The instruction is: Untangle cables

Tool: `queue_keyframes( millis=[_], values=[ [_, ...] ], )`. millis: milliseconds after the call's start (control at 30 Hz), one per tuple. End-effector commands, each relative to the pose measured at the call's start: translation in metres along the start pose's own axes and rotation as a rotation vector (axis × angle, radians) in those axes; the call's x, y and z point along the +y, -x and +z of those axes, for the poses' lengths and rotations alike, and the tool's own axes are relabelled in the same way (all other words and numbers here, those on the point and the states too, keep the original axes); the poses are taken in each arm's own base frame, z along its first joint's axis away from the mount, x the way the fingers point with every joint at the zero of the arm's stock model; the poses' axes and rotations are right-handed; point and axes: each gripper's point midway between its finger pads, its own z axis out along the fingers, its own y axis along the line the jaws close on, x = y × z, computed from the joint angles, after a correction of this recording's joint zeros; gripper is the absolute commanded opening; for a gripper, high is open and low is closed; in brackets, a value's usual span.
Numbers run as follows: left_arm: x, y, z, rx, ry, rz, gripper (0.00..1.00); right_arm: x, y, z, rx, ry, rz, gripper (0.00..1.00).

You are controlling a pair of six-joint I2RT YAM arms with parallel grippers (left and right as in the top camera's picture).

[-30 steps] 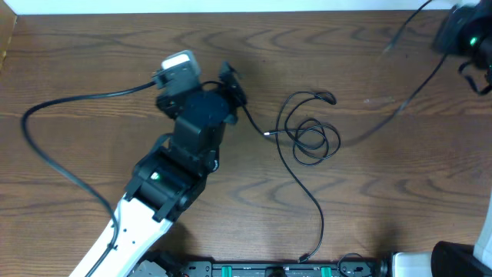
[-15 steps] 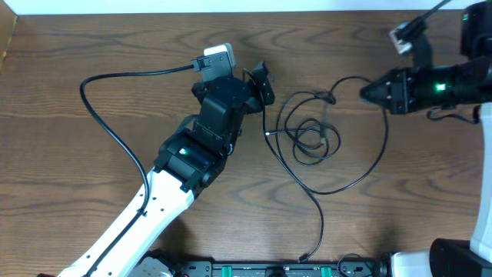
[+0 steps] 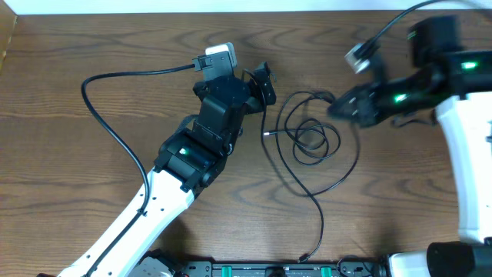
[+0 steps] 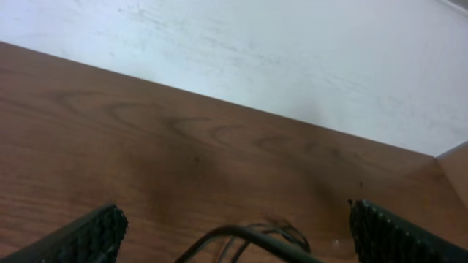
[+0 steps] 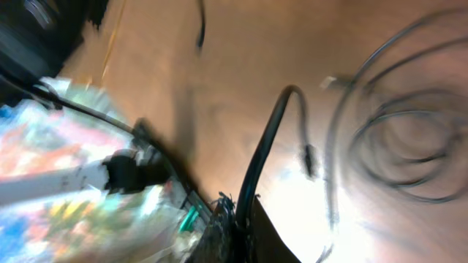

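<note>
Left gripper [image 3: 262, 83]: spread wide, holding nothing, its two ribbed finger pads [image 4: 91, 235] in the lower corners of the left wrist view, well apart. Poised over the wooden table [image 3: 92, 177], aimed toward its right half. Well below the fingertips: the cables [image 3: 309, 141], thin black strands wound into a small loose coil at mid-table. From the left wrist, only a dark arc of that tangle at the bottom edge, between the pads.

Right gripper [image 3: 343, 108]: blurred in both the overhead and its own wrist view, but closed. Placed at the upper right edge of the tangle, just beside a loop ending in a small dark plug [image 3: 330, 98]; touching or apart, cannot tell. From the right wrist, the coil smeared across the right side, a thicker dark wire [image 5: 261, 153] to its left.

Farther out: a pale plug tip [image 3: 267, 133] at the coil's left side, just below the left gripper; one long strand trailing from the coil to the table's near edge. Well apart on the left, the left arm's thick black wire [image 3: 142, 73] looped over the wood. Beyond the far edge, a white wall [image 4: 292, 51].
</note>
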Motion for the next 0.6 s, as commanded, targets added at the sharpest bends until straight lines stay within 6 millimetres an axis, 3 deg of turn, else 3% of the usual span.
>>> queue_keyframes(
  millis=[0,200,467,567],
  values=[
    [0.003,0.001,0.001,-0.005,0.014,0.018,0.98,0.025,-0.015,0.023,0.031,0.196,-0.048,0.01],
    [0.01,0.006,0.001,-0.035,0.056,0.012,0.98,0.045,-0.025,0.032,-0.046,0.431,-0.207,0.02],
    [0.01,0.006,0.001,-0.036,0.055,-0.036,0.98,0.057,-0.029,0.05,-0.176,0.698,-0.24,0.02],
    [0.01,0.006,0.001,-0.036,0.055,-0.04,0.98,0.059,-0.036,0.062,-0.167,0.723,-0.285,0.04]
  ],
)
